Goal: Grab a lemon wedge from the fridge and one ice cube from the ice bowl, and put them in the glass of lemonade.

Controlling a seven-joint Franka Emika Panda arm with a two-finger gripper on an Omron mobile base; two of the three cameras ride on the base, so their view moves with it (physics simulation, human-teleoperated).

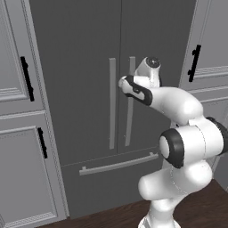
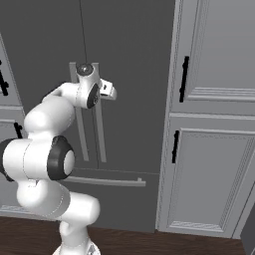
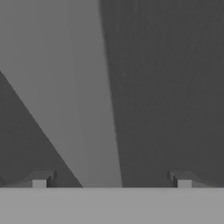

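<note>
The fridge (image 1: pixel 80 89) (image 2: pixel 129 74) stands straight ahead, dark grey, with both doors shut. Two long light grey handles run down its middle. My gripper (image 1: pixel 122 83) (image 2: pixel 110 91) is up against the top part of the right door's handle (image 1: pixel 130 120) (image 2: pixel 99 139). In the hand view the gripper (image 3: pixel 112 179) is open, with one fingertip (image 3: pixel 41 178) on each side of the pale handle (image 3: pixel 87 109), which crosses the gap at a slant. I cannot tell whether the tips touch it. The lemon wedge, the ice bowl and the glass of lemonade are out of view.
Grey panelled cabinets with black handles flank the fridge on the left (image 1: pixel 18 89) and on the right (image 2: pixel 219 99). The fridge's bottom drawer has a horizontal handle (image 1: pixel 118 164). Dark wood floor (image 1: pixel 200 209) lies below.
</note>
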